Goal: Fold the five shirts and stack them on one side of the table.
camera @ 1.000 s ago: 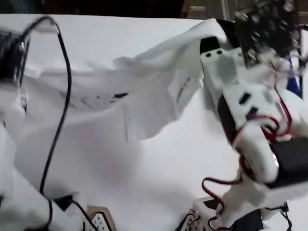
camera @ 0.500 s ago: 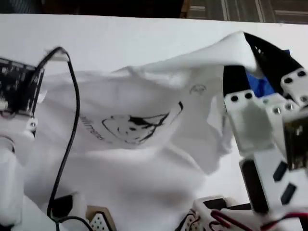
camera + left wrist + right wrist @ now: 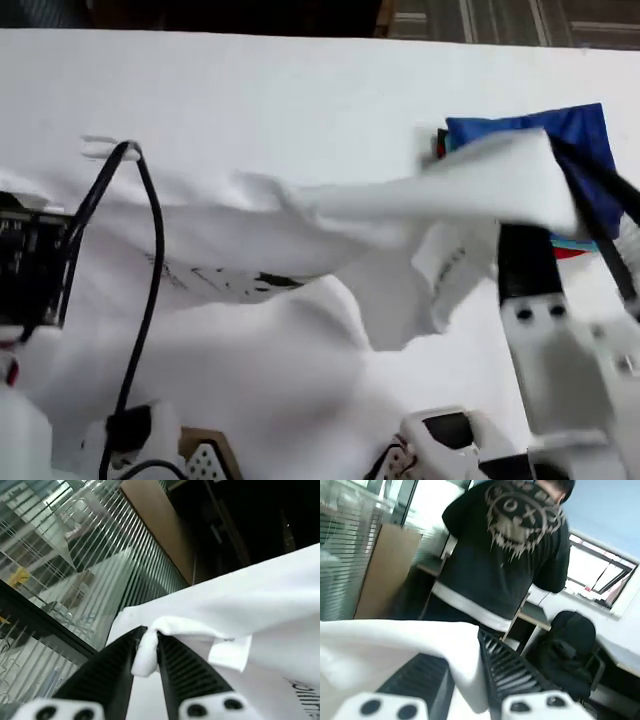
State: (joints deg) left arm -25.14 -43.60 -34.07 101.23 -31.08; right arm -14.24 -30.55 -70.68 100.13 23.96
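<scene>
A white shirt (image 3: 300, 230) with a black print hangs across the table between my two arms. In the left wrist view my left gripper (image 3: 146, 652) is shut on a bunched edge of the white shirt (image 3: 250, 615), close to its label. My right gripper (image 3: 465, 680) is shut on another fold of the white shirt (image 3: 395, 645). In the high view that held corner (image 3: 520, 175) is raised at the right, with the right arm (image 3: 560, 350) below it. A folded blue shirt (image 3: 570, 140) lies at the right edge behind the raised corner, with something red under it.
The left arm's circuit board (image 3: 30, 270) and a black cable (image 3: 150, 260) hang over the shirt's left part. The arm bases (image 3: 440, 440) stand at the near edge. Bare white table (image 3: 250, 90) stretches along the far side.
Both arms still hold the shirt, and it sags in loose folds between them. The right arm has swung down and right, uncovering the blue shirt behind it.
</scene>
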